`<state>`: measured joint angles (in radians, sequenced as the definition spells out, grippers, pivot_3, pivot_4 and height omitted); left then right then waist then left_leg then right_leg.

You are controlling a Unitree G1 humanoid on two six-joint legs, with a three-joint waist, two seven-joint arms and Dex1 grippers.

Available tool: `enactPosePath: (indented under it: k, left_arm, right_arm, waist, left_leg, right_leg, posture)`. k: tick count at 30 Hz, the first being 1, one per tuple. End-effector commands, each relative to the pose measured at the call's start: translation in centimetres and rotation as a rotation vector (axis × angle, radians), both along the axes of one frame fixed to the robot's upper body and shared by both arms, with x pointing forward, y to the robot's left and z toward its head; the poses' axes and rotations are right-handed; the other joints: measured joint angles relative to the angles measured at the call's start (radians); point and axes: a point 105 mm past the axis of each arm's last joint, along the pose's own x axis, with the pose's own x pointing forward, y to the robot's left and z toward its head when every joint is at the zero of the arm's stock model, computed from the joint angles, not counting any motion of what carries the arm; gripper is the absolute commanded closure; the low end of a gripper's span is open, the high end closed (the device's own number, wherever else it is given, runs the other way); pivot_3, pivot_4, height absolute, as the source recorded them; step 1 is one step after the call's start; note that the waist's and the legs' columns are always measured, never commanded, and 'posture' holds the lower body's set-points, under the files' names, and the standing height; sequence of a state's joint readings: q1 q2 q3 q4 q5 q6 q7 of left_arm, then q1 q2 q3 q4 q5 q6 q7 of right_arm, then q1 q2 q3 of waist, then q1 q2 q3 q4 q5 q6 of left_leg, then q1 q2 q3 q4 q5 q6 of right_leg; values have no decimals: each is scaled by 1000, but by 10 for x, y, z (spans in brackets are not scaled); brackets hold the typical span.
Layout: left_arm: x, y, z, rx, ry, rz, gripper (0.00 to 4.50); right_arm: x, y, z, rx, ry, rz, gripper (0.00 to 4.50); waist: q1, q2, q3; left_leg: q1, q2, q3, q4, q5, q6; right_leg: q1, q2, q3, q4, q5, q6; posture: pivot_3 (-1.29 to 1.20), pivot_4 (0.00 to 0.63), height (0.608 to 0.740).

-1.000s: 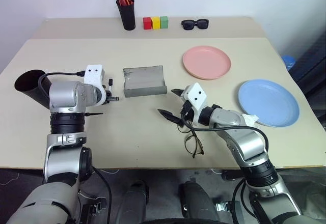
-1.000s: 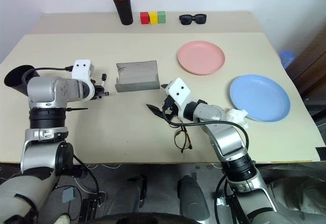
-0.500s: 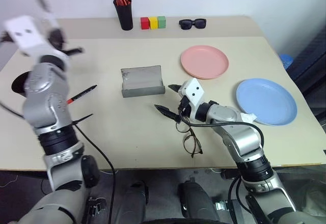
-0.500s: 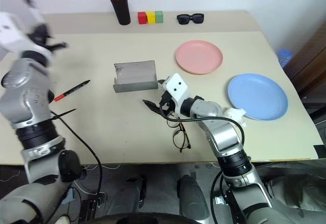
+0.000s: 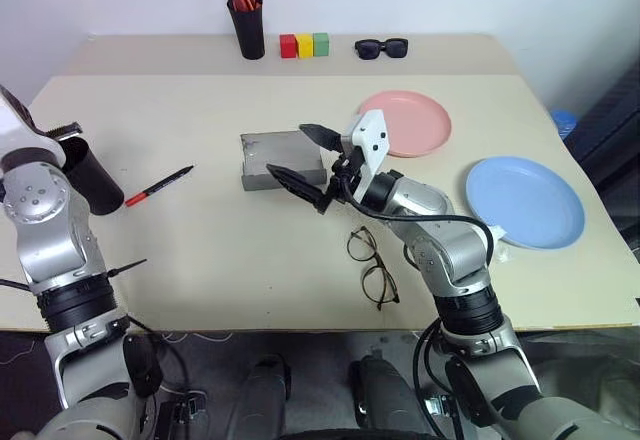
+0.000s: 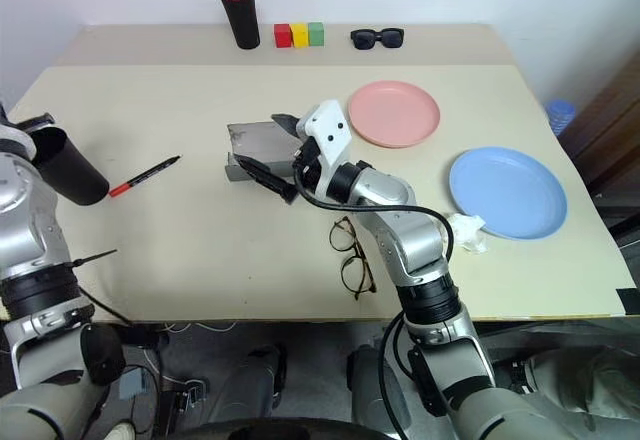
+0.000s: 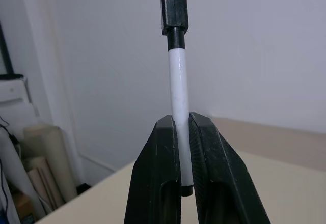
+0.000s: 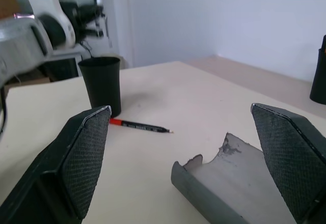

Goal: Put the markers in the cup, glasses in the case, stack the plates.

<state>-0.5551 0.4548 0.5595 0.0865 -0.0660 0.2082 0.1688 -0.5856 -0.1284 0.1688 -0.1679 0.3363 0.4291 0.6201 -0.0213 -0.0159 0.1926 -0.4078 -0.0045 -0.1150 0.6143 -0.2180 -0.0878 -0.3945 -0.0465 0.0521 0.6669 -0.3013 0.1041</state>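
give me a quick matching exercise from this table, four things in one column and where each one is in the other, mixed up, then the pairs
Things
1. white-bodied marker with a black cap
2. black-bodied marker with a red cap
3. thin wire-frame spectacles with round lenses
4. salmon pink round plastic plate

Places
A. lying flat on the table beside the wide black plastic cup
B. clamped between the left gripper's fingers
C. on the table past the open grey felt case, left of the blue plate
D. on the table near the front edge, below the open right gripper

Pairs: 1-B, 2-A, 3-D, 4-C
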Motion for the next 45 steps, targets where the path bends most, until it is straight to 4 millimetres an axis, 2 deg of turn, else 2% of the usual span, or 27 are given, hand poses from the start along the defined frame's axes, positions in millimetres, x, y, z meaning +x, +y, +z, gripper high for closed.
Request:
enactPosePath:
  k: [1,13,27,30,34,39,45]
  left_arm:
    - [-2,-3,3,35,-23,-6,4423]
    - [-6,4,-21,28,31,48,4423]
    - [-12,-1,-42,-18,68,90,4423]
    - [-12,-1,-44,-20,75,97,3387]
    - [-13,1,-45,-26,78,112,1338]
    - [-13,-1,-37,-37,29,93,1338]
    - [-3,-36,9,66,-96,-101,1338]
  right_arm:
    - [-11,4,14,38,-45,48,0]
    - [-13,2,9,32,-36,43,0]
    - [-13,2,9,33,-36,42,0]
    - [-13,2,9,32,-36,43,0]
    - [-13,3,8,30,-34,45,0]
    - [-14,4,9,32,-34,52,0]
    - [-13,1,11,35,-35,40,0]
  waist:
    - [0,0,0]
    - [0,0,0]
    - [1,0,0]
    - [0,0,0]
    - [1,0,0]
    - [1,0,0]
    - [4,0,0]
  left_leg:
    - [0,0,0,0,0,0]
    - [0,0,0,0,0,0]
    - [0,0,0,0,0,0]
    - [0,0,0,0,0,0]
    - [0,0,0,0,0,0]
    - [0,0,0,0,0,0]
    - [0,0,0,0,0,0]
  right_leg:
    - [0,0,0,0,0,0]
    - [0,0,0,0,0,0]
    - [0,0,0,0,0,0]
    - [0,0,0,0,0,0]
    - [0,0,0,0,0,0]
    - [0,0,0,0,0,0]
    - [0,0,0,0,0,0]
  posture:
    - [0,150,740]
    - [0,150,740]
    - [0,150,740]
    - [0,150,740]
    - [0,150,740]
    - [0,150,740]
    - [0,150,740]
